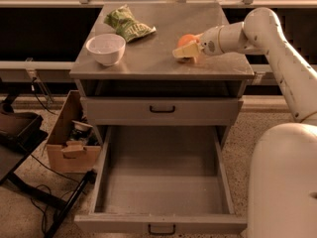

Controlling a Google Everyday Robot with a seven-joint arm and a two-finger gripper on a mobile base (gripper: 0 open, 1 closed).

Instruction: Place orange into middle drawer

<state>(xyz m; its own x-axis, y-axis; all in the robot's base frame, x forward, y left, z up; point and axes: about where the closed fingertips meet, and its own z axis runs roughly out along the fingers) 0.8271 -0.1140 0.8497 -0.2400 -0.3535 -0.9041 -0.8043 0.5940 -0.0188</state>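
While my pincer (184, 51) meets the orange (185, 38) on the tabletop (148, 61), I cannot tell whether it grips it; the open drawer (163, 195) lies well below.

the end effector (188, 52), at the right of the tabletop (148, 61), hides the lower part of the orange (185, 38); below the tabletop, the middle drawer (163, 192) has its front in full view.
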